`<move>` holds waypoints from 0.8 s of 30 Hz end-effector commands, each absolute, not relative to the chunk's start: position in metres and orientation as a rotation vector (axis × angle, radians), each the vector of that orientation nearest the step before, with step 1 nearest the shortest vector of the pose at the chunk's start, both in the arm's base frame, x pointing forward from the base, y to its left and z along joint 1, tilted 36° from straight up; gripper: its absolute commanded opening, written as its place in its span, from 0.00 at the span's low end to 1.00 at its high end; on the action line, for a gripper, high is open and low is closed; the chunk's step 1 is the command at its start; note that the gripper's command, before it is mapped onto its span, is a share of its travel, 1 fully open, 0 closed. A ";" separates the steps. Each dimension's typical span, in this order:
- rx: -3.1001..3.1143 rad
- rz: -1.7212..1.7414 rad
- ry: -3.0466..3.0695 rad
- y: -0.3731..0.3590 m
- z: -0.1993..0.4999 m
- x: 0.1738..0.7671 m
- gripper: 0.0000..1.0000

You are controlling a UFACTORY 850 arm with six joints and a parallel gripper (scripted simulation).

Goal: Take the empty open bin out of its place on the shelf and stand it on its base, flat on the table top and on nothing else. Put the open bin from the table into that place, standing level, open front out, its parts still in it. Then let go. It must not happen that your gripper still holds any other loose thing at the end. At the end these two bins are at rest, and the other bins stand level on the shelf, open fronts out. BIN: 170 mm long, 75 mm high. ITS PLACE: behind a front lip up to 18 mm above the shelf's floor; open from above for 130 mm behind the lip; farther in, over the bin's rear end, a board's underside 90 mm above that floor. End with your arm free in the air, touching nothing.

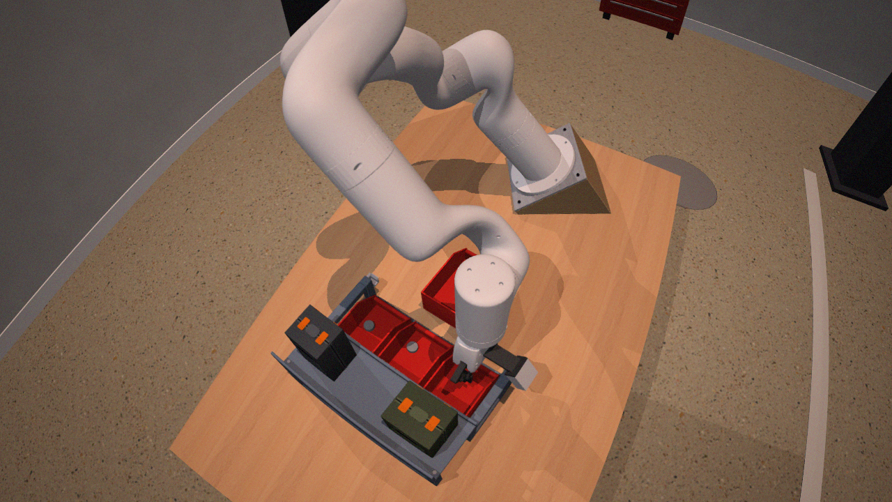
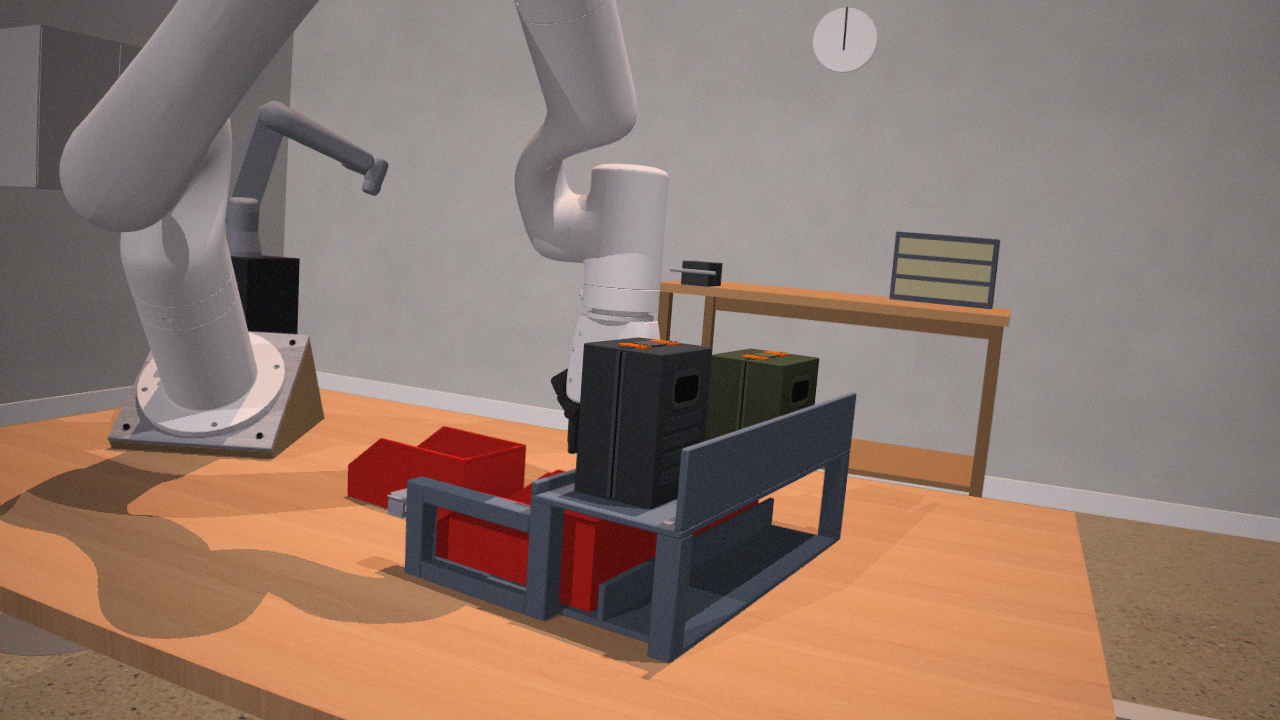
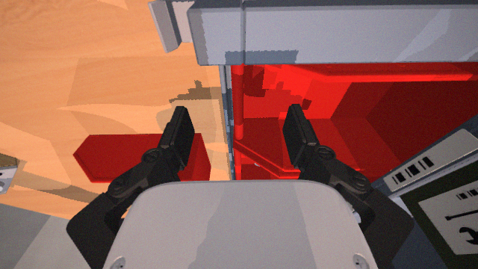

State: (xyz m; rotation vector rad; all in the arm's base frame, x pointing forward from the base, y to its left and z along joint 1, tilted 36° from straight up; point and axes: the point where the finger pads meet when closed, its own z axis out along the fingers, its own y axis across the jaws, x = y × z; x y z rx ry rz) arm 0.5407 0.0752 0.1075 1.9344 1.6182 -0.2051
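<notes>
Wrist view: two black fingers stand wide apart with nothing between them. One hangs inside the red empty bin (image 3: 336, 123) at the end of the shelf row. The other hangs outside, over the worktop (image 3: 93, 67). The bin's front wall and the shelf's grey front lip run up between them.

Gripper (image 1: 462, 373) points straight down, just behind the shelf's front lip, one finger dipped into the end bin's open top. No parts show on the part of the floor that I can see. By that, and by where the fingers straddle, I take it for the one to come out.

Shelf (image 1: 368, 390): three red bins in a row. The two other bins (image 1: 389, 334) each show a small grey part inside. A black case (image 1: 319, 340) and a green case (image 1: 419, 417) sit on the upper board, over the bins' rear ends.

Table bin (image 1: 444, 288) stands on the worktop just in front of the shelf, partly hidden by the wrist. From the top view I cannot see its contents.

Progress, my judgement: early. Nothing is gripped yet; the empty bin stands in its place and the table bin is untouched. Left to do:
- close on the wall
- lift the bin over the lip and draw it clear of the board
- set it flat on the worktop
- fetch the table bin and seat it level
- release
</notes>
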 end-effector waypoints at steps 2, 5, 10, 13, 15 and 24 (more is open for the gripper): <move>1.934 -0.203 1.618 0.076 0.108 0.541 0.95; 1.934 -0.203 1.618 0.076 0.108 0.541 0.95; 1.934 -0.203 1.618 0.075 0.108 0.541 0.95; 1.934 -0.203 1.618 0.075 0.107 0.542 0.95; 1.934 -0.203 1.618 0.075 0.106 0.542 0.95; 1.934 -0.203 1.618 0.072 0.103 0.543 0.95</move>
